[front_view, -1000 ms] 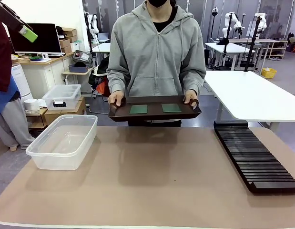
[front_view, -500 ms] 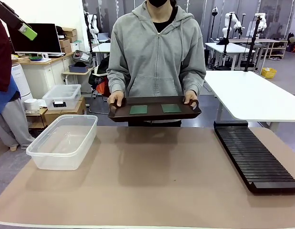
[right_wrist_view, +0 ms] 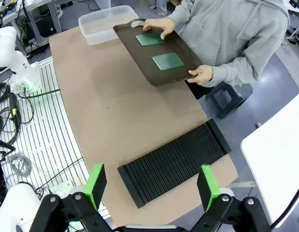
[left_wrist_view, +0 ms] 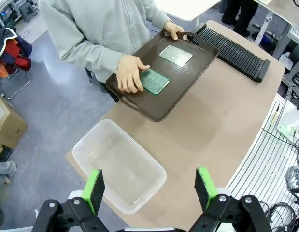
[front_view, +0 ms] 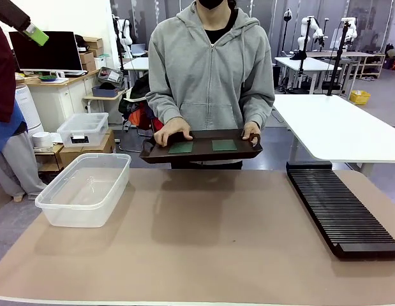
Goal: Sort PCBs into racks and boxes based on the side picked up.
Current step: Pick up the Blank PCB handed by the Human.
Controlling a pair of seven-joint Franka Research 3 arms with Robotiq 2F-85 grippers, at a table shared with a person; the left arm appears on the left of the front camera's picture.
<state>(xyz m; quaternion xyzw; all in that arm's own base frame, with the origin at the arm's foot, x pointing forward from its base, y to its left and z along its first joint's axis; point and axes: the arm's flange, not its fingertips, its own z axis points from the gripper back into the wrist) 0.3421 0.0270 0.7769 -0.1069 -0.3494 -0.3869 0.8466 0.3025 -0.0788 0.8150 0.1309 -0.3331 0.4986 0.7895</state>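
**Left gripper** [left_wrist_view: 150,186]: hangs high above the robot's left end of the table [front_view: 203,255], looking down on it. The jaws stand wide apart, with nothing between the green pads [left_wrist_view: 95,186].

**Right gripper** [right_wrist_view: 151,186]: hangs high above the robot's right end of the table. The jaws stand wide apart and hold nothing.

**Tray** [front_view: 203,155]: dark brown, with a handle at each end. A person [front_view: 210,70] in a grey hooded top holds it level at the far edge of the table. Whether its underside touches the table cannot be determined.

**First PCB** [front_view: 182,148]: lies flat on the tray, green face up, in the half toward the robot's left. The person's hand [front_view: 173,132] rests over this end of the tray, fingertips on the edge of the board.

**Second PCB** [front_view: 224,145]: lies flat on the tray, green face up, in the half toward the robot's right. It is beside the first PCB and apart from it. The person's other hand [front_view: 251,131] grips the tray handle at this end.

**Tub** [front_view: 69,213]: clear plastic, standing on the table at the robot's left. It is near the tray and apart from it.

**Rack** [front_view: 341,207]: black and slotted, lying flat on the table at the robot's right. Its long side runs from the far edge toward the robot, and it is well apart from the tub
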